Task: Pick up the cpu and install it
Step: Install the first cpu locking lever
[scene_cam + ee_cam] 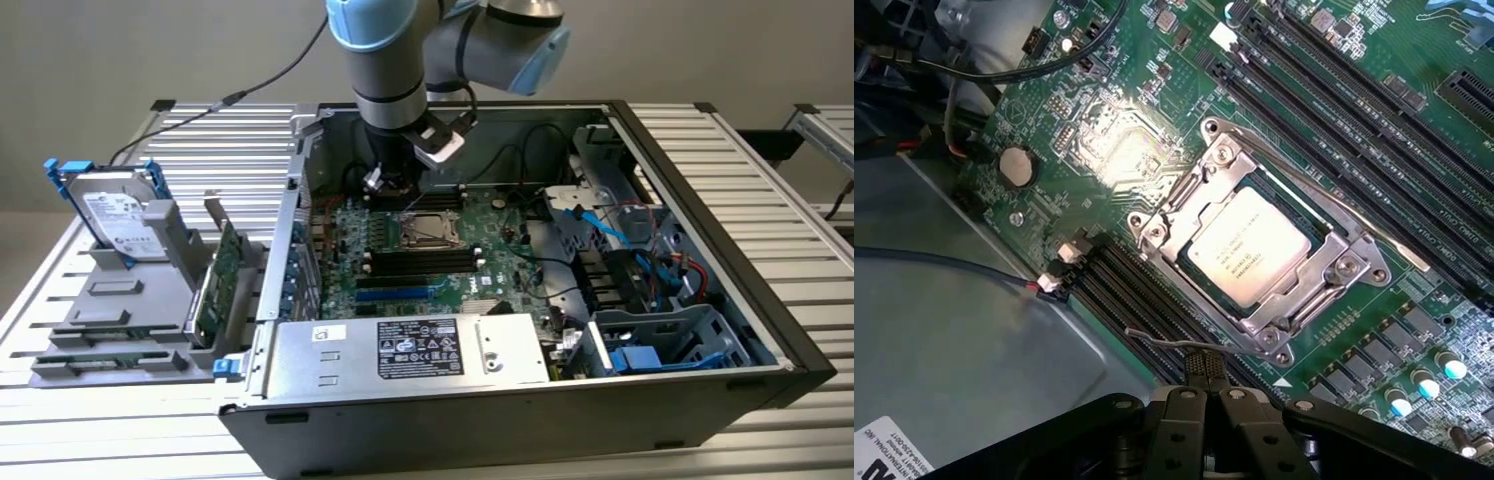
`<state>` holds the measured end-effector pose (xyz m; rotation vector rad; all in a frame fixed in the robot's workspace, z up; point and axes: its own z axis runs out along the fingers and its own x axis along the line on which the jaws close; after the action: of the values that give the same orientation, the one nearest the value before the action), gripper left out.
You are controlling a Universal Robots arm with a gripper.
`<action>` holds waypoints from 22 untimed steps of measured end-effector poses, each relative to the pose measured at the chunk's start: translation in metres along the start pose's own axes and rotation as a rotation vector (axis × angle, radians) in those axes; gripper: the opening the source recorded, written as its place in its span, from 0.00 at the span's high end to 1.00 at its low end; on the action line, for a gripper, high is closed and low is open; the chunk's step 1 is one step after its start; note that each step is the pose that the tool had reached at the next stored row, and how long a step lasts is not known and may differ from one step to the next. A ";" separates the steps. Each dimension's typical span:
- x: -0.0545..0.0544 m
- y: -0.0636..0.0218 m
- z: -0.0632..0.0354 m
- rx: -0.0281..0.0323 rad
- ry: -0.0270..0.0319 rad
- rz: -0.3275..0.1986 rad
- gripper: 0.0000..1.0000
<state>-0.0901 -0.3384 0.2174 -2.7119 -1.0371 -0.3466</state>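
Just ahead of the closed, empty jaws, the cpu [1250, 247] lies seated flat in the socket [1259, 255], its dull silver top showing through the window of the metal retention frame that rests down over its rim. That socket sits on the green motherboard [441, 255] inside the open computer case [721, 200], which holds everything near the gripper [1206, 398]: black memory slots [1144, 300] run between the fingertips and the socket and again on the socket's far side, a thin metal lever [1169, 343] lies just ahead of the fingertips, and a coin cell [1016, 166] sits well off to one side.

In the exterior view the gripper [383, 180] hangs inside the case by its rear wall, just beyond the socket [430, 229], with the arm [394, 60] coming straight down from above. A grey power supply [400, 350] with a black label fills the near corner of the case, and drive bays with blue cables [627, 225] crowd the exterior view's right.

Outside the case, well apart toward the exterior view's left, a hard drive [114, 215] stands upright in a grey holder [107, 310], with a green card board [220, 275] on edge beside it.

Close to the jaws the case walls leave open room only upward and over the board's middle.
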 end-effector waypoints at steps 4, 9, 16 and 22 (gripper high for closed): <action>0.000 0.0000 0.0000 0.0073 -0.0039 -0.019 0.89; -0.004 0.0044 -0.0017 0.0078 -0.0035 -0.019 0.89; -0.002 0.0047 0.0002 0.0135 -0.0058 -0.037 0.89; -0.002 0.0056 0.0013 0.0134 -0.0056 -0.037 0.89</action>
<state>-0.0877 -0.3435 0.2149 -2.6863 -1.0885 -0.3372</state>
